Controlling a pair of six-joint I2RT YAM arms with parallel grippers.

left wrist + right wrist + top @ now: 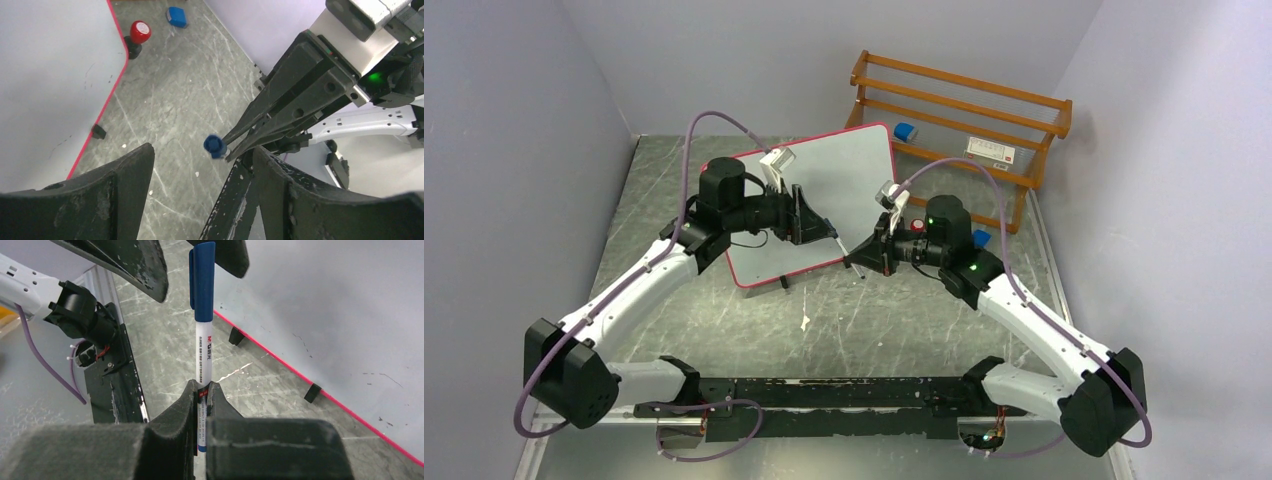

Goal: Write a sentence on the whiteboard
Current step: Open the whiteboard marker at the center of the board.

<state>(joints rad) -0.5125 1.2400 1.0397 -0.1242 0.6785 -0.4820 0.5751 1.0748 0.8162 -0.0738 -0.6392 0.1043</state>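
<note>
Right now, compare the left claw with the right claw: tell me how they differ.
The right claw is shut on the white barrel of the marker; the left claw stands open. The right claw holds the marker; the left claw's fingers merely flank its blue cap. Both are black, two-fingered, and meet at that marker.

Plain lilac walls (514,150) around a scratched grey marbled worktop (894,320), orange wooden rack (964,80) far right.
</note>
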